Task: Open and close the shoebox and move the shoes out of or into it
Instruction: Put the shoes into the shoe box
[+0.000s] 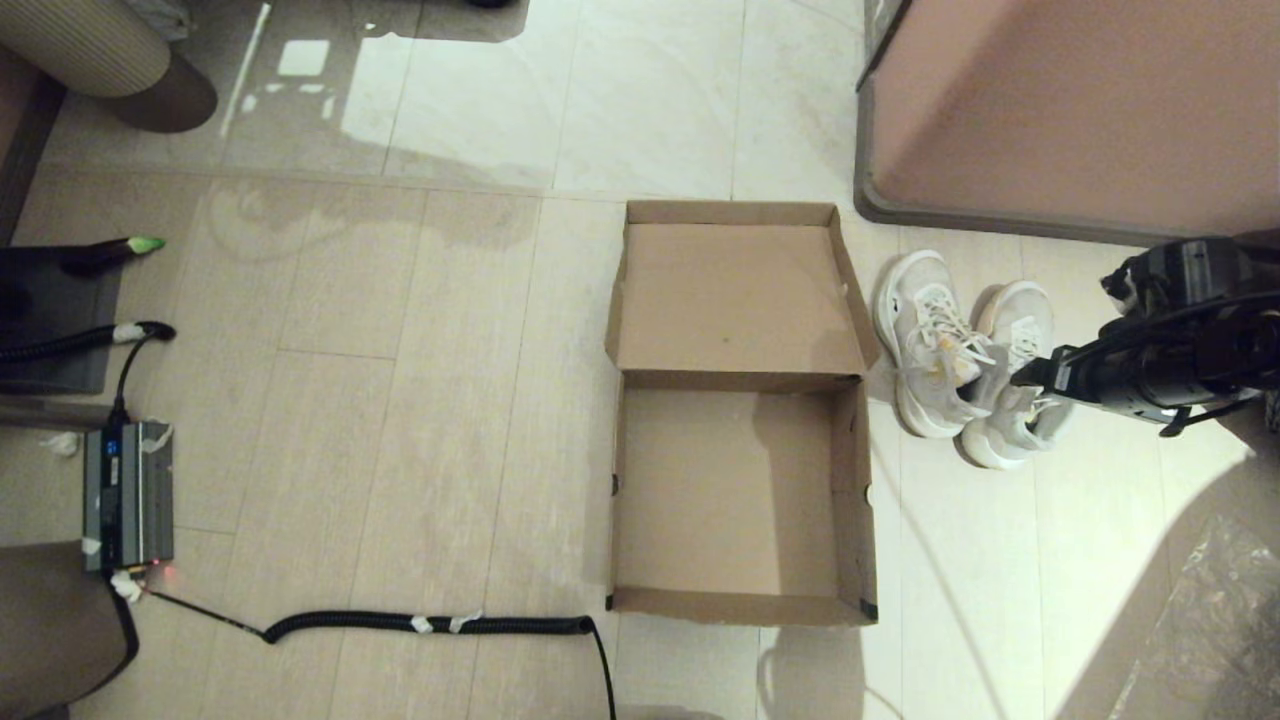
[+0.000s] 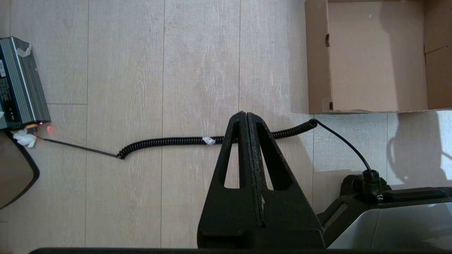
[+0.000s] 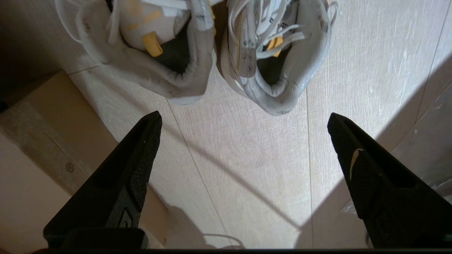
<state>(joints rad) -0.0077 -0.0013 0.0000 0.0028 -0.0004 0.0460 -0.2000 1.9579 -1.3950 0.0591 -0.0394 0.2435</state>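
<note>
The brown cardboard shoebox (image 1: 740, 500) lies open and empty on the floor, its hinged lid (image 1: 735, 295) flipped back flat on the far side. Both white mesh sneakers stand side by side on the floor just right of the box: one (image 1: 935, 345) nearer it, the other (image 1: 1015, 405) further right. My right gripper (image 1: 1025, 377) hovers over their heel ends, coming in from the right. In the right wrist view it (image 3: 243, 118) is open wide with bare floor between the fingers, the heel openings (image 3: 166, 53) (image 3: 279, 56) just ahead. My left gripper (image 2: 246, 113) is shut and empty, near the box's corner (image 2: 319, 88).
A large pinkish-tan block with a grey rim (image 1: 1080, 110) stands close behind the shoes. A coiled black cable (image 1: 430, 624) runs along the floor from a grey power unit (image 1: 125, 495) toward the box's near left corner. Crinkled plastic (image 1: 1220, 620) lies at the near right.
</note>
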